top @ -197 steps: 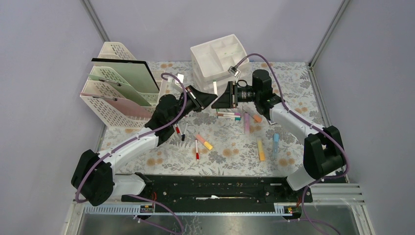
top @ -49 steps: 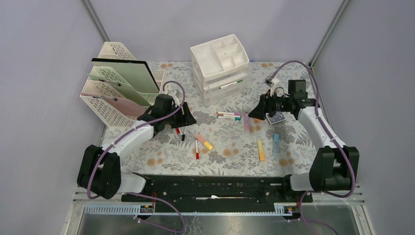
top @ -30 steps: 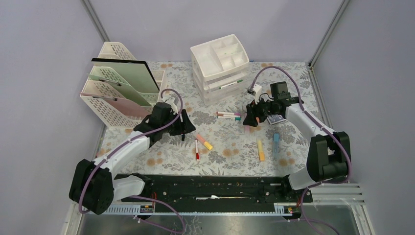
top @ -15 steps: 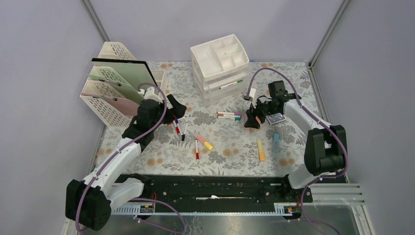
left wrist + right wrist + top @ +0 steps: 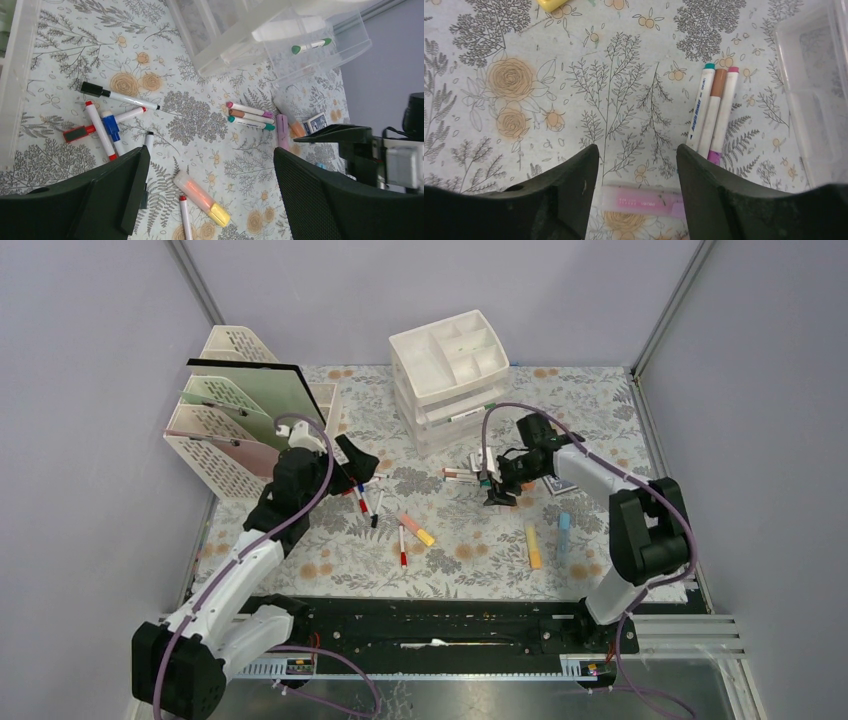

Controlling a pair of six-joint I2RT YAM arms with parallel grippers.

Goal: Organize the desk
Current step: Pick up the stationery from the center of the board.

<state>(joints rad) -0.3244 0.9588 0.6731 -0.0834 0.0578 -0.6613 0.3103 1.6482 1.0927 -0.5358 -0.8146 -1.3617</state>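
Two arms: both reach out over the desk (image 5: pixel 470 565), a tabletop in pale cloth printed with grey ferns and orange flowers, spread from the arm bases to the far wall between metal rails
Left gripper (image 5: pixel 210 155): fingers thrown wide with nothing between them, hanging above a scatter of markers at the left of the cloth
Right gripper (image 5: pixel 638 149): fingers well parted, held above a pink highlighter (image 5: pixel 644 202) that lies crosswise on the cloth; neither finger touches it
Below the left arm: a black-capped marker (image 5: pixel 117 96), a red-capped marker (image 5: pixel 98 127) and a blue-capped marker (image 5: pixel 111 127) lie close together; an orange-and-yellow highlighter (image 5: pixel 202 199) lies nearer the middle
Centre: three white markers (image 5: pixel 713 107) side by side and touching, caps teal, brown and pink, just beyond the right fingertips
Back: white drawer unit (image 5: pixel 448 370) with a clear drawer pulled out, a green-capped marker (image 5: pixel 311 46) inside it
Left edge: cream lattice file rack (image 5: pixel 235 455) holding green and pink folders
Right side: a yellow highlighter (image 5: pixel 533 545) and a blue highlighter (image 5: pixel 563 532) lie near each other; a small blue-patterned box (image 5: pixel 315 122) sits beside the right arm
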